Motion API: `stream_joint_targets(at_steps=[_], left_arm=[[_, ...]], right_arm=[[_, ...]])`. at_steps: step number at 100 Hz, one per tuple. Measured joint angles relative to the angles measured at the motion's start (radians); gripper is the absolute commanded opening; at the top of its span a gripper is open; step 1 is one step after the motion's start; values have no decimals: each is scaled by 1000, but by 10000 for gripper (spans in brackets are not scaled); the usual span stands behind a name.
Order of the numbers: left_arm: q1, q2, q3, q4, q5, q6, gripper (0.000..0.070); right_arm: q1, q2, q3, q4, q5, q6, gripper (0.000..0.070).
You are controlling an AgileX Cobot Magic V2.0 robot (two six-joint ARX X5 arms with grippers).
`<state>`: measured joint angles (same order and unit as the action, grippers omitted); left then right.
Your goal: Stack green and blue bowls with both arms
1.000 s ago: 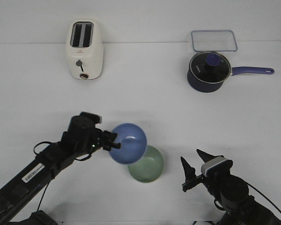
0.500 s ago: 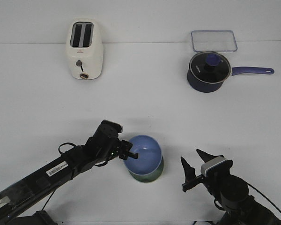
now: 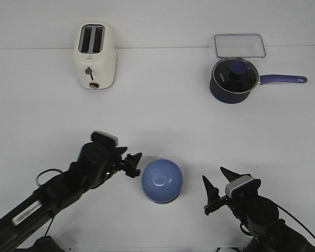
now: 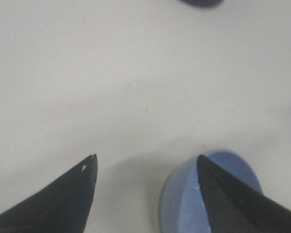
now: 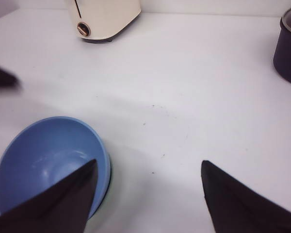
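The blue bowl [image 3: 162, 180] is now released and sits nested in the green bowl [image 4: 161, 213], of which only a thin rim is seen, probably at its lower edge. Half a second ago it was still pinched and tilted. The left gripper [image 3: 132, 164] is drawn back just beside the stack, jaws spread and empty. The right gripper [image 3: 215, 190] is kept near above the counter [image 3: 199, 126], jaws spread as well. The stacking is judged done.

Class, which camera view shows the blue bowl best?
The front view: the whole blue bowl shows from above, unobstructed. The right wrist view shows most of it, partly behind a fingertip. The left wrist view catches only a blurred part.
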<state>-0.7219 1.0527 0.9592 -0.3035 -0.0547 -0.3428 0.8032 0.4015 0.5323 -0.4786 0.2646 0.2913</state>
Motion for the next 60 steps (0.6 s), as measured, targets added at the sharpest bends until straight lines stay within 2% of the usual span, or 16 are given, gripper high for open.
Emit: stream_joint_targets(at_steps=[17,29,32,34,40,41,60], left_arm=[[29,-258,-63,-111,-179,68,382],[53,-404,-212,-137,-212,54,358],[54,-430,-243,-134,-212,44,312],[54,-444,-262,-130,-212,37,261],[54,-480,-301,-127,-212,20,29],[54,-484,-306,-126,-211,17,0],[54,-508,-322,-119,-209,-11,15]], right_arm=[[0,0,0,0,0,0,440],[0,0,0,0,0,0,431],[0,0,0,0,0,0,382],[0,0,0,0,0,0,318],[0,0,0,0,0,0,25],[0,0,0,0,0,0,0],[0,0,0,1,0,-3,10]])
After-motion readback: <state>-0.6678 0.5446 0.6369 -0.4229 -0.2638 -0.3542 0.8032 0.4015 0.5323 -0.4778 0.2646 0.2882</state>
